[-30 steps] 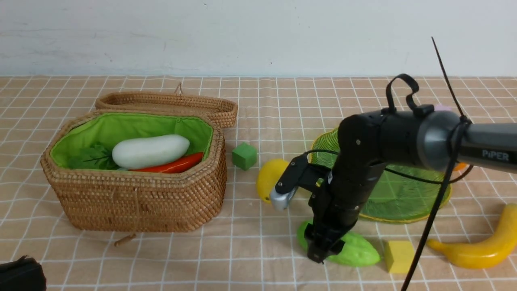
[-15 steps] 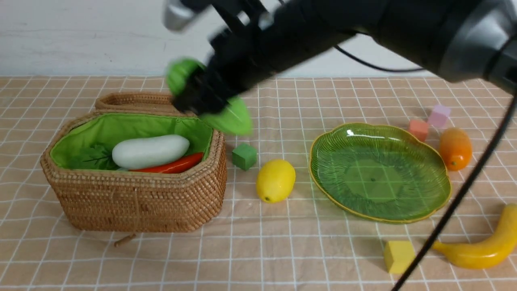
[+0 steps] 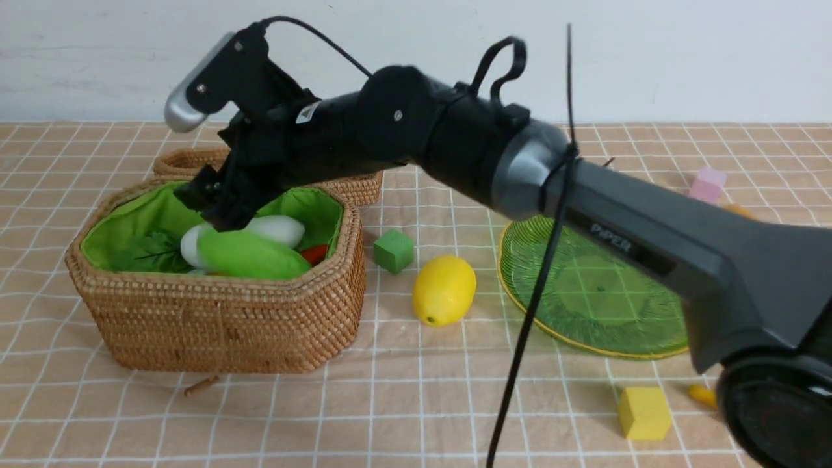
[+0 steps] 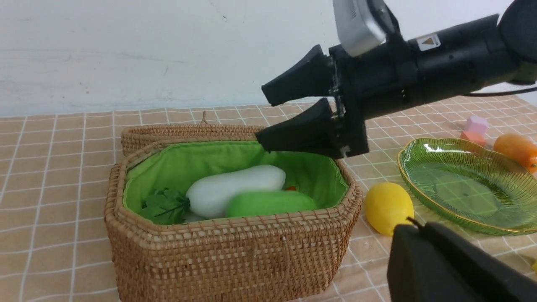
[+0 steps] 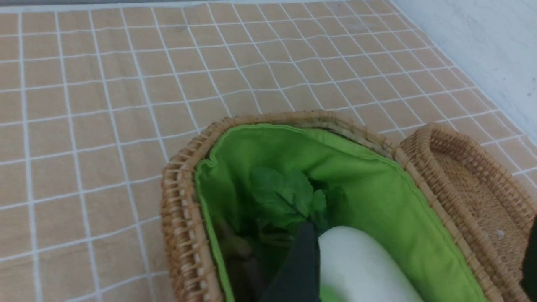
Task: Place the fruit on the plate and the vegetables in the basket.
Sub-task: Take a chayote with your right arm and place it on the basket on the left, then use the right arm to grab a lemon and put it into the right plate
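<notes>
The brown wicker basket [image 3: 221, 325] with green lining holds a white radish [image 4: 235, 191], a red chili pepper that barely shows, and a light green cucumber [image 3: 250, 255] lying on top of them. My right gripper [image 3: 211, 205] hangs just above the basket, open and empty, its fingers [image 4: 293, 134] spread apart over the cucumber [image 4: 270, 203]. The green glass plate [image 3: 585, 299] is bare. A yellow lemon [image 3: 444, 289] lies between basket and plate. The orange mango-like fruit [image 4: 514, 147] sits beyond the plate. The banana tip [image 3: 702, 394] peeks from behind my arm. My left gripper [image 4: 413, 230] is shut, empty, held up high.
The basket's lid [image 3: 351, 185] lies open behind it. A green cube [image 3: 393, 250] sits right of the basket, a yellow cube [image 3: 643, 413] at the front right, a pink cube [image 3: 708, 184] and a red cube [image 4: 472, 137] behind the plate. My right arm spans over the plate.
My right gripper lifted the cucumber off the table in front of the plate, swung left over the basket and opened; the cucumber now lies in the basket.
</notes>
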Robot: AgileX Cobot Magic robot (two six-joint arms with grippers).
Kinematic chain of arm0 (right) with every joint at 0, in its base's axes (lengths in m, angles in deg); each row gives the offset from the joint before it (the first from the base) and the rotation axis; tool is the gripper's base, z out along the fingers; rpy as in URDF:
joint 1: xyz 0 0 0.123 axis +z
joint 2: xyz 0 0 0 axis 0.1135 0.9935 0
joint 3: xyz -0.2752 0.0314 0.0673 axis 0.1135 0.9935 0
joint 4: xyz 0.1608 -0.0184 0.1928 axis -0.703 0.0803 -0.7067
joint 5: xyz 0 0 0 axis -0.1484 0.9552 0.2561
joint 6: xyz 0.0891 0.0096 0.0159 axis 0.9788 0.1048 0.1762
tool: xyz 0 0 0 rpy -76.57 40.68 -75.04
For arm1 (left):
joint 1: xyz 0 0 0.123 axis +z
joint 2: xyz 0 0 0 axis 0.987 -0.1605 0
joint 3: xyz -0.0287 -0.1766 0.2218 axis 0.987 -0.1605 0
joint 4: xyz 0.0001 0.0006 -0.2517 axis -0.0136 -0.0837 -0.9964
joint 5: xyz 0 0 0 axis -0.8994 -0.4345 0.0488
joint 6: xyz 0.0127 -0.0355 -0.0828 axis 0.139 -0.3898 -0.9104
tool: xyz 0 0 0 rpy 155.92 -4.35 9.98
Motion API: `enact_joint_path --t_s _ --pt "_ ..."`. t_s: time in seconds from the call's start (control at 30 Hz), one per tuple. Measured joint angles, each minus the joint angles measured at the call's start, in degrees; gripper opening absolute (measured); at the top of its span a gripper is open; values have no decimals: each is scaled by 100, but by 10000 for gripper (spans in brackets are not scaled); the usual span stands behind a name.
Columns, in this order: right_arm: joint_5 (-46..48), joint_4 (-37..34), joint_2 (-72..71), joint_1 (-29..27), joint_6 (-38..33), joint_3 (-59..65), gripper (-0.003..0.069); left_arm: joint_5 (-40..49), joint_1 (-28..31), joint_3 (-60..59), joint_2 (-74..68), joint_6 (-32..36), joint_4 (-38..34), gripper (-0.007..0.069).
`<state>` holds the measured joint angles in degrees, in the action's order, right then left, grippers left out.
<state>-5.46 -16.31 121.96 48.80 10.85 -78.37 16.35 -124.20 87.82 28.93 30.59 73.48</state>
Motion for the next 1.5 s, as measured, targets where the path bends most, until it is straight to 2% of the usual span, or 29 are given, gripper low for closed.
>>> enact_joint_path --t_s 0.07,0.1,0.13,0.17,0.23,0.27,0.3,0.37,0.43,0.47,0.57,0.67,0.7,0.73,0.77,0.8,0.9,1.23,1.4,1.43,1.5 --pt "751 373 -398 -77 829 -11 646 7 0 0 0 0 0 -11" --pt "826 421 -440 -86 931 -11 646 7 0 0 0 0 0 -10" --pt "1461 887 -783 -196 1823 -40 598 11 0 0 0 0 0 -9" --pt "1545 956 -824 -212 1947 -41 582 11 0 0 0 0 0 -9" --pt "2611 2011 -1264 -493 3537 -77 457 11 0 0 0 15 0 -6" --pt "2690 2095 -1287 -518 3647 -77 446 11 0 0 0 15 0 -6" --pt "3284 2715 -1391 -685 4412 -69 382 11 0 0 0 17 0 -5" --pt "3799 3284 -1363 -946 5134 104 277 11 0 0 0 22 -7 -3" --pt "3960 3393 -1244 -1058 5573 345 255 11 0 0 0 22 -37 -1" --pt "3977 3388 -1209 -1065 5662 401 256 11 0 0 0 22 -44 -1" --pt "3961 3131 -866 -1088 6128 693 321 11 0 0 -2 22 -78 0" --pt "3500 2978 -327 -1062 6714 751 493 11 0 0 -12 22 -89 0" --pt "3421 2978 -300 -1062 6795 751 505 11 0 0 -12 22 -89 0" --pt "3106 3003 -114 -1069 7088 751 602 11 0 0 -12 22 -89 0" --pt "3065 3003 -95 -1074 7121 751 602 11 0 0 -12 22 -89 0" --pt "2779 3015 59 -1100 7350 751 660 11 0 0 -12 22 -89 0" --pt "2527 3043 224 -1116 7489 751 678 11 0 0 -35 22 -89 1" --pt "2105 3112 680 -1116 7575 751 659 11 0 0 -37 22 -89 7" --pt "2033 3078 790 -1116 7507 746 619 13 0 0 -37 22 -94 8" --pt "2033 3033 795 -1116 7364 742 582 13 0 0 -37 22 -94 8" --pt "2090 2926 794 -1116 7141 720 577 13 0 0 -37 22 -94 8"
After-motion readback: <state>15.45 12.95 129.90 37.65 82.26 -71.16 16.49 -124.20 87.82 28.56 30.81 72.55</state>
